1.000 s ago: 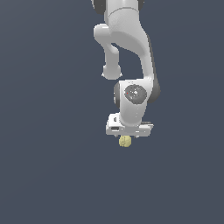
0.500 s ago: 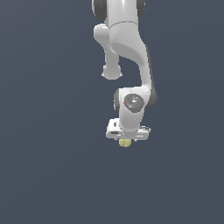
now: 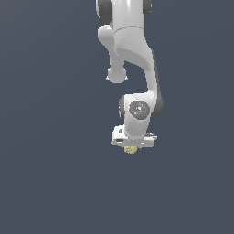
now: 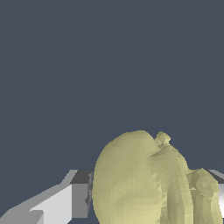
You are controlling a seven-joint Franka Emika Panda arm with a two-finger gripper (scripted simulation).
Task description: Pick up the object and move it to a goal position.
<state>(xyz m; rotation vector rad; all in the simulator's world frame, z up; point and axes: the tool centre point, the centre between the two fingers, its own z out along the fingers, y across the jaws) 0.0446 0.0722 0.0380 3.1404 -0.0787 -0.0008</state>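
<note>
White robot gripper [image 3: 131, 145] has dropped lower onto small pale yellow lumpy ball [image 4: 148, 183], jaws straddling it, closure unclear, grasp imminent.

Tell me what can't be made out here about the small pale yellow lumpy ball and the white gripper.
- Exterior view: the gripper fingers are hidden behind the hand; the pale yellow lumpy ball only peeks out beneath.
- Wrist view: the ball is cut off by the frame edge; finger contact is unclear.

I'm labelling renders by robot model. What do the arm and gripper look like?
The arm is glossy white with rounded links, dark bands at the joints and a grey round cap at the wrist. The gripper is a flat white block with grey fingers. No cables or markings show.
</note>
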